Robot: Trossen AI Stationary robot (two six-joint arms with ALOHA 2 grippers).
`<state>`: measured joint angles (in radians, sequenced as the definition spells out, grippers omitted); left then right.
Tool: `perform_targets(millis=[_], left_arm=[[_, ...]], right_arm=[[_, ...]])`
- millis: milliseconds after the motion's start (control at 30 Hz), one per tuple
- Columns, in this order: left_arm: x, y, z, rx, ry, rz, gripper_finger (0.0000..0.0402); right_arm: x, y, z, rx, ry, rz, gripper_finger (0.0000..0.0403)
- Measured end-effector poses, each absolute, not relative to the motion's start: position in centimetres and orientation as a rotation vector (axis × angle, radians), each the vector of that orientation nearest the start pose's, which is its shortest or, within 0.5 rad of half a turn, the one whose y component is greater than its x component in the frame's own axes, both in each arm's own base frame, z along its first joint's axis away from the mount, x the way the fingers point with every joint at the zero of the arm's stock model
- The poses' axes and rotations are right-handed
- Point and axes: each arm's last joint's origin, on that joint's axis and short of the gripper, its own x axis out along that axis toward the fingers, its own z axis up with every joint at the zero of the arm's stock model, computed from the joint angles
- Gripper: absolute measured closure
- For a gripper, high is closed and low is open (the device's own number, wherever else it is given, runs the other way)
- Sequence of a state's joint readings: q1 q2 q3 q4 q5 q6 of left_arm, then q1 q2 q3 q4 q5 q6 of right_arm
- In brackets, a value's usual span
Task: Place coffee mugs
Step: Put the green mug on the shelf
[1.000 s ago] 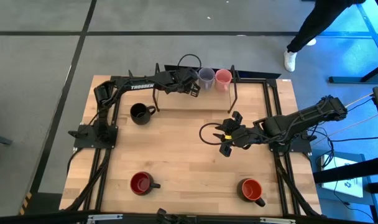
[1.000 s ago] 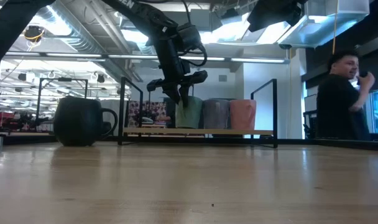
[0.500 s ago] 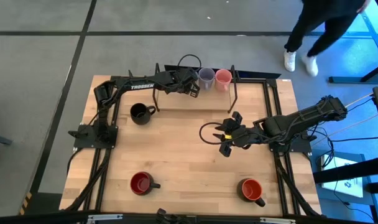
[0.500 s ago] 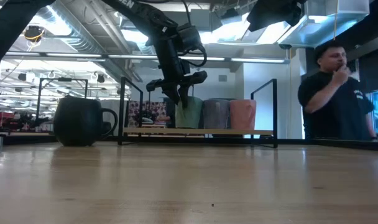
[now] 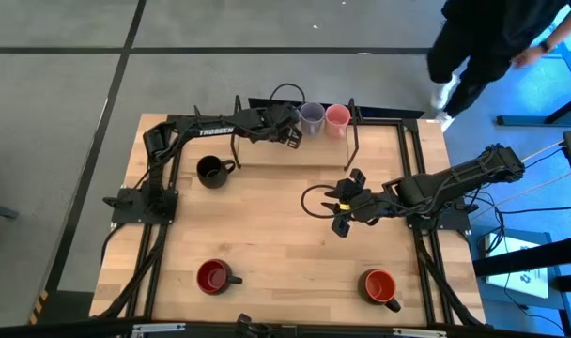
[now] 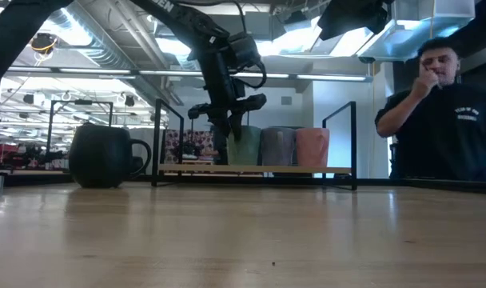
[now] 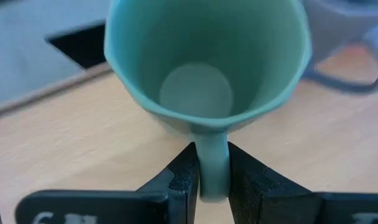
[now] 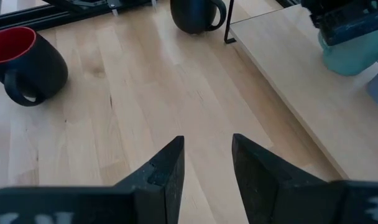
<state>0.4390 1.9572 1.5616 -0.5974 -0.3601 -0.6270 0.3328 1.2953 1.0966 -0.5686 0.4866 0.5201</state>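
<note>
Mugs are being lined up on a raised wooden shelf [image 5: 267,153] at the far edge of the counter [image 5: 285,253], and the pale green mug [image 7: 204,81] is the one in hand. The left gripper [image 7: 207,180] has its jaws pinching that mug's handle, a grip that keeps the cup upright with its mouth open to the wrist camera. In the low view the pale green mug sits at the left end of a row, with the lavender mug [image 6: 278,146] beside it and the pink mug [image 6: 312,146] next on the right; whether they touch I cannot tell. I judge the green mug is resting on the shelf or just about to be released, since its base lines up with its neighbours'.

The right gripper [image 8: 204,165] waits over the middle of the counter, right of centre, jaws spread with nothing between them.

Three mugs are not yet on the shelf: the black mug [image 5: 210,170] stands on the counter near the shelf's left end, one red mug [image 5: 213,276] at the near left, and the other red mug [image 5: 378,284] at the near right, well apart from each other.

The counter is pale wood planking in a black metal frame, and the shelf stands on thin black legs. Beyond it lies a grey floor with dark lines. A person [image 6: 439,120] in dark clothes stands past the far right corner, one hand raised to the face.
</note>
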Motion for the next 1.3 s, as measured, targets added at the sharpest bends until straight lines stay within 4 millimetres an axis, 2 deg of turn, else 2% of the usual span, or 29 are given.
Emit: perform_targets(millis=[500,767,967,1100,1300], left_arm=[[37.7,18.8,22.9,-0.622,0.753,0.999,0.0337],[37.1,19.3,22.8,-0.670,0.735,1.090,0.0337],[36.5,19.4,22.6,-0.654,0.799,1.099,0.0336],[36.4,19.4,22.5,-0.655,0.811,1.098,0.0321],[36.4,19.4,22.5,-0.645,0.820,1.099,0.0271]], right_arm=[[25.7,7.4,30.3,0.187,0.639,-0.329,0.0281],[25.7,7.4,30.3,0.177,0.643,-0.338,0.0281],[25.7,7.4,30.3,0.170,0.644,-0.335,0.0281],[25.7,7.4,30.3,0.169,0.644,-0.336,0.0281],[25.7,7.4,30.3,0.165,0.641,-0.343,0.0281]])
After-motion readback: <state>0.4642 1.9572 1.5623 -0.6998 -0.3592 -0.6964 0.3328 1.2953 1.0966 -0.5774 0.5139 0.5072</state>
